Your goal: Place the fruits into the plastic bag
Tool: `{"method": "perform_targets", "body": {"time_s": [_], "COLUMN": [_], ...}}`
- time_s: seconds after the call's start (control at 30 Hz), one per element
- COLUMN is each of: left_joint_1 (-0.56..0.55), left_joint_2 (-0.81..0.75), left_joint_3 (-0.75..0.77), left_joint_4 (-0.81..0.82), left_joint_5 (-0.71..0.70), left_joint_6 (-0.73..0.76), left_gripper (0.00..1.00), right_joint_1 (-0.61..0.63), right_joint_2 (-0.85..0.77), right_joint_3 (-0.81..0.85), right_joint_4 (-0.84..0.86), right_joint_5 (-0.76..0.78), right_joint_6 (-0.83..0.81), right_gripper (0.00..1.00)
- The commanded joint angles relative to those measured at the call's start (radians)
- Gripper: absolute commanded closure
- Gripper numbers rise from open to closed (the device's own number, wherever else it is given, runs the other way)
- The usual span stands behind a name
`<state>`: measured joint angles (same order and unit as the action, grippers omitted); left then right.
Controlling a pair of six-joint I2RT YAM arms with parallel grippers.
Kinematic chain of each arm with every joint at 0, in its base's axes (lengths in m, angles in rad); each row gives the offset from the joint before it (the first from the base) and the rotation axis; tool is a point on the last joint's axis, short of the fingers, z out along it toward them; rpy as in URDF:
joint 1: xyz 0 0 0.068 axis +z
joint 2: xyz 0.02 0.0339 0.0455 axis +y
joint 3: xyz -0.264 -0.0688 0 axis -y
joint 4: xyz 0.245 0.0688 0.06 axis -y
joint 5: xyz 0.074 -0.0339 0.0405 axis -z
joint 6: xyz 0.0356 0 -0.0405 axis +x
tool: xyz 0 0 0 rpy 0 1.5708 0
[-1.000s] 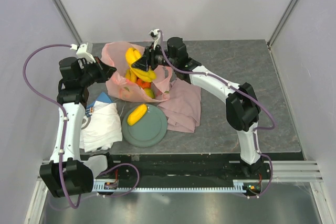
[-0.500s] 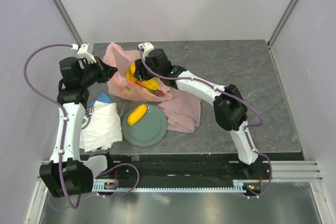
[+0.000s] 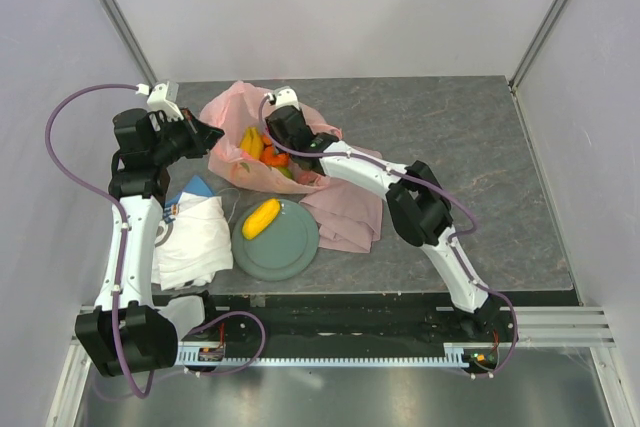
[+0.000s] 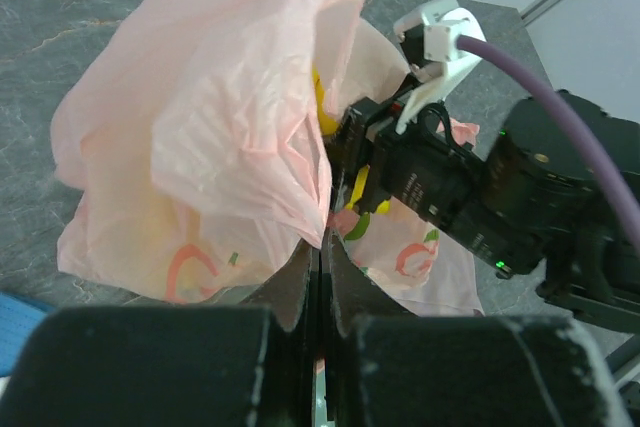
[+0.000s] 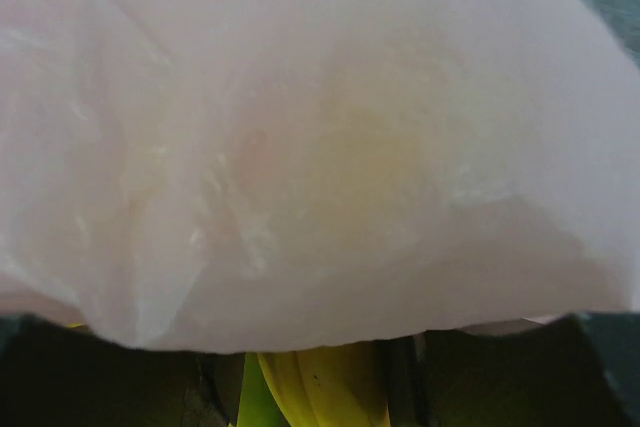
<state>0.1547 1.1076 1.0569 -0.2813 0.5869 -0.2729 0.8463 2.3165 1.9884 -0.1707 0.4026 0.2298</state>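
Table [image 3: 480,167]: one bag [image 4: 220,137], one plate [image 3: 297,244], one oblong fruit [image 3: 261,218]; left pincer [image 4: 320,252] pinches bag, right pincer [image 3: 268,142] grips bananas [image 5: 325,387].

Thin crinkled translucent plastic bag [image 4: 200,147], matt plate [image 3: 292,244], soft white cloth [image 3: 195,237], mottled grey tabletop [image 3: 480,167]

1 bag [image 3: 222,107] | 1 plate [image 3: 292,247] | 2 cloths [image 3: 350,212] | fruits [image 3: 261,218] approx 4?

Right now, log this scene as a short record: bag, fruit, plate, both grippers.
bag: pink plastic, mouth held open
left gripper: shut on the bag's edge
right gripper: down inside the bag, closed on the bananas
also in bag: an orange fruit beside the bananas
plate: one yellow fruit lying on it
not yet packed: the yellow fruit
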Motion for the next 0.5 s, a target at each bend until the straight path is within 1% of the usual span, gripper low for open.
{"method": "perform_targets", "body": {"time_s": [0.0,0.03,0.1,0.2,0.23,0.27,0.3,0.37,0.4,0.47], "left_joint_1": [-0.004,-0.003,-0.003,-0.003,-0.003,-0.004,-0.004,-0.003,-0.003,-0.004], "left_joint_2": [-0.012,-0.012,-0.012,-0.012,-0.011,-0.012,-0.011,-0.009,-0.011,-0.011], "left_joint_3": [0.006,0.006,0.006,0.006,0.006,0.006,0.008,0.008,0.006,0.006], "left_joint_4": [0.033,0.031,0.033,0.031,0.031,0.033,0.031,0.033,0.033,0.033], "left_joint_5": [0.027,0.025,0.025,0.027,0.027,0.028,0.027,0.028,0.027,0.027], "left_joint_6": [-0.019,-0.019,-0.019,-0.019,-0.019,-0.019,-0.019,-0.019,-0.019,-0.019], "left_gripper": [0.99,0.98,0.99,0.98,0.98,0.98,0.98,0.99,0.99,0.98], "right_joint_1": [-0.019,-0.021,-0.024,-0.029,-0.029,-0.029,-0.030,-0.030,-0.032,-0.030], "right_joint_2": [0.044,0.050,0.066,0.078,0.078,0.078,0.077,0.072,0.070,0.066], "right_joint_3": [0.090,0.098,0.104,0.107,0.104,0.101,0.096,0.093,0.092,0.093], "right_joint_4": [-0.016,-0.018,-0.021,-0.026,-0.027,-0.029,-0.029,-0.027,-0.029,-0.027], "right_joint_5": [0.148,0.151,0.153,0.150,0.148,0.142,0.140,0.136,0.133,0.131], "right_joint_6": [-0.024,-0.023,-0.023,-0.021,-0.020,-0.018,-0.018,-0.017,-0.017,-0.020], "right_gripper": [1.00,0.96,0.93,0.85,0.79,0.74,0.65,0.56,0.48,0.39]}}
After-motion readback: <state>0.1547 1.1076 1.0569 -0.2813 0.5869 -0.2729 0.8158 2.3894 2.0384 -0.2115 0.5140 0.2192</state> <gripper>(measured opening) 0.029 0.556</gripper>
